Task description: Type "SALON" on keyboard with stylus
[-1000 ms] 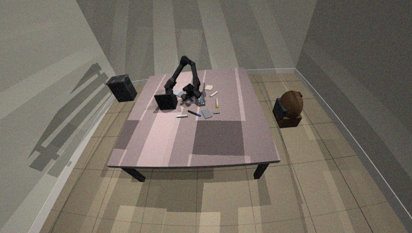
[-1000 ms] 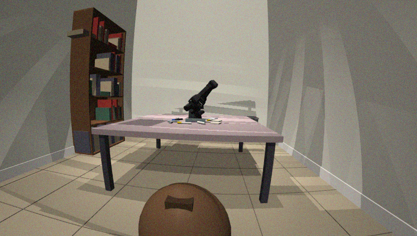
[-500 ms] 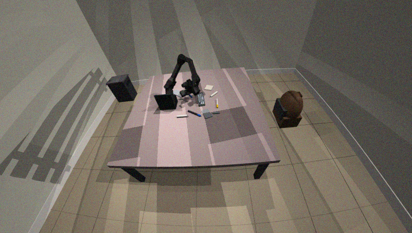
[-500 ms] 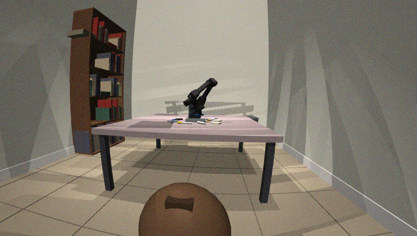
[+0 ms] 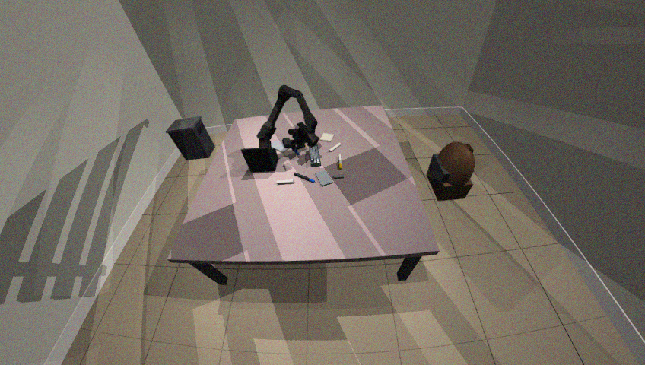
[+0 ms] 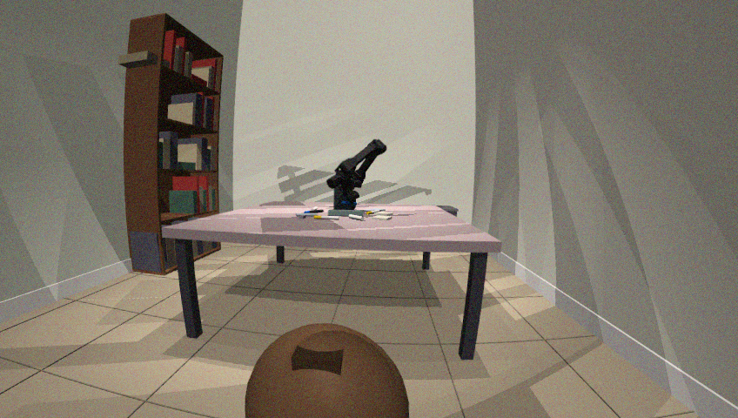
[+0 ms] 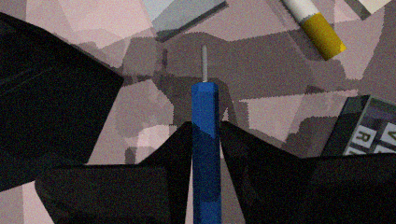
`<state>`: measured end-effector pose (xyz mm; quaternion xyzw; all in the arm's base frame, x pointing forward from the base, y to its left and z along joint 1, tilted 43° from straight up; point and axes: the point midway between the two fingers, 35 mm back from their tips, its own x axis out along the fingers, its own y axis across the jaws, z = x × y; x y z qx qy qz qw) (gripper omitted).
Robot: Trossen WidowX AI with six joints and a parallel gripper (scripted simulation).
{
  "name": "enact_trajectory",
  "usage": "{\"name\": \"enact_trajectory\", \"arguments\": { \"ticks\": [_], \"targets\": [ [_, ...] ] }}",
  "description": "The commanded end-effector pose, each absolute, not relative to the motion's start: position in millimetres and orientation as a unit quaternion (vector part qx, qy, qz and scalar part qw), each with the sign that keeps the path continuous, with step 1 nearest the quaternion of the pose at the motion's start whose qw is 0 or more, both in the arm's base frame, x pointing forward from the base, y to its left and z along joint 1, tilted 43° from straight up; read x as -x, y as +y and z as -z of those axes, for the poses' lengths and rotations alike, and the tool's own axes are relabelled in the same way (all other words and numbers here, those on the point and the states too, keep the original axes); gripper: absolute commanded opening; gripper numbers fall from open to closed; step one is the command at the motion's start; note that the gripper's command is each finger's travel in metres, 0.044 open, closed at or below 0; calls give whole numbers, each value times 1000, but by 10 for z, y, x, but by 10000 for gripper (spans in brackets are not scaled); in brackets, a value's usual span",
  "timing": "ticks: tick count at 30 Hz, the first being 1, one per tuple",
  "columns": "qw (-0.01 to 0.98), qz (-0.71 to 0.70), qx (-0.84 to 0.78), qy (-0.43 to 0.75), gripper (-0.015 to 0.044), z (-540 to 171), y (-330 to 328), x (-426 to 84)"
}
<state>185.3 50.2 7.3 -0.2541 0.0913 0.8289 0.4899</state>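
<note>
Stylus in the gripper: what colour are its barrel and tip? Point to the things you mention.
Blue barrel (image 7: 205,135), grey tip (image 7: 204,63); the wrist view shows both best.

1 brown bookshelf (image 6: 142,155) with red, blue, green books.

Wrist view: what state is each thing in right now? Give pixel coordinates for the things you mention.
Gripper (image 7: 205,127): shut on the stylus, fingers on either side of it.
Stylus (image 7: 205,112): held, thin grey tip exposed and pointing away from the gripper.
Keyboard (image 7: 357,123) (image 5: 315,156): only partly in the wrist view, lettered keys facing up.
White-and-yellow marker (image 7: 321,34): lying on its side, not held.
</note>
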Motion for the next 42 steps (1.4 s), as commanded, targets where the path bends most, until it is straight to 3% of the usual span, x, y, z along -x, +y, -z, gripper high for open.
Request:
{"name": "enact_trajectory", "arguments": {
  "ticks": [1,20,42],
  "targets": [
    [465,-832,257,158,0,-51,437,-1914],
    [390,-735,301,465,0,-34,135,-2241],
    [419,-422,395,700,0,-352,-134,-2881]
  ]
}}
